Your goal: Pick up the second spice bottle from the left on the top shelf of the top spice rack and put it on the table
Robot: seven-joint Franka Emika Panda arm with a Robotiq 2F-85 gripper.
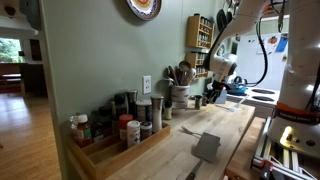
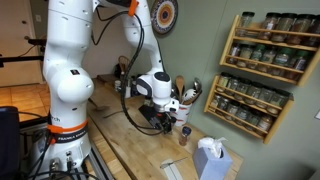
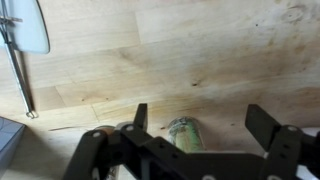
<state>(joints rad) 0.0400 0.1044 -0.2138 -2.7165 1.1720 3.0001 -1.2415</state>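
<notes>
My gripper [image 3: 200, 120] is open, with both black fingers spread wide just above the table [image 3: 200, 50]. A small spice bottle [image 3: 183, 133] with green contents is on the wood between the fingers, nearer the left one, and the fingers do not touch it. In an exterior view the gripper [image 2: 168, 104] hangs low over the table [image 2: 120, 135], with a small bottle [image 2: 184, 132] close by. The top spice rack [image 2: 272, 45] hangs on the wall, and its top shelf [image 2: 280, 24] holds a row of bottles. The rack also shows in an exterior view [image 1: 201, 32].
A long low wooden tray [image 1: 112, 150] of larger spice jars stands at the wall. A utensil crock [image 2: 190, 96] stands behind the gripper. A blue tissue box [image 2: 212, 160] sits near the table's front. A lower rack [image 2: 250, 100] hangs under the top one. A white object [image 3: 25, 25] lies at the wrist view's top left.
</notes>
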